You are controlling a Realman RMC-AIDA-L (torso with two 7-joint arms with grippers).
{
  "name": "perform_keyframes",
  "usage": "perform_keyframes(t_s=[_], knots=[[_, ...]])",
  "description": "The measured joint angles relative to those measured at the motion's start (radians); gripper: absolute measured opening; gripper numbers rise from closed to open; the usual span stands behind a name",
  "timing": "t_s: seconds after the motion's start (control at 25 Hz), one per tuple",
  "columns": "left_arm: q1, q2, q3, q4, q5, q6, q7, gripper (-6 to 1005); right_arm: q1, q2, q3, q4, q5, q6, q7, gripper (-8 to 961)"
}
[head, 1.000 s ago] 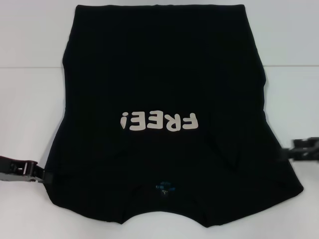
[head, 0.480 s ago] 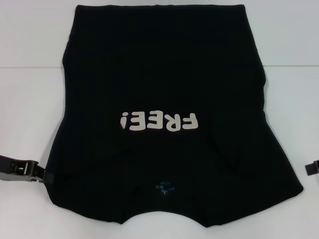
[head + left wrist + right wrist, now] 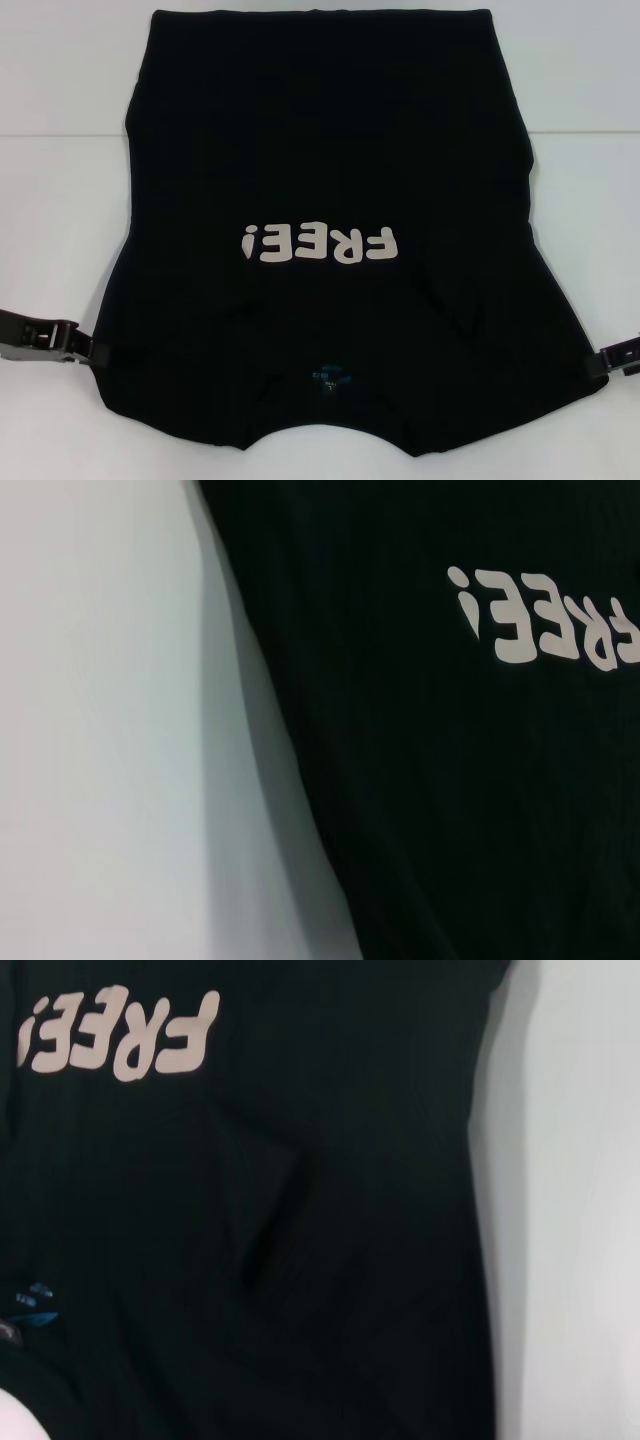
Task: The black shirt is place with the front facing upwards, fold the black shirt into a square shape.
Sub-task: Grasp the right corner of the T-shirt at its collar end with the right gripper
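- Head view is showing a big white flat table taking up the whole picture.
- A large black cloth T-shirt is lying flat on the table, front side up, filling the middle. Its neck end is lying nearest the robot and its straight bottom edge is lying far away.
- White letters spelling "FREE!" are sitting across the middle of the shirt and are reading upside down from the robot's side.
- A fold line is running slantwise in the cloth, on the right of the letters.
- The left gripper is sitting low at the shirt's near left edge, touching the cloth. I cannot tell if it is pinching or spread.
- The right gripper is peeking in at the near right corner of the shirt. I cannot tell its state either.
- A small blue neck label is showing just inside the collar.
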Motion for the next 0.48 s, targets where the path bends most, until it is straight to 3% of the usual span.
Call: perform_keyframes(t_s=[0.48], knots=[[-0.004, -0.001, 0.000, -0.001, 0.000, -0.001, 0.000, 63, 0.022, 0.014, -0.019, 0.033, -0.002, 0.032, -0.009, 722]])
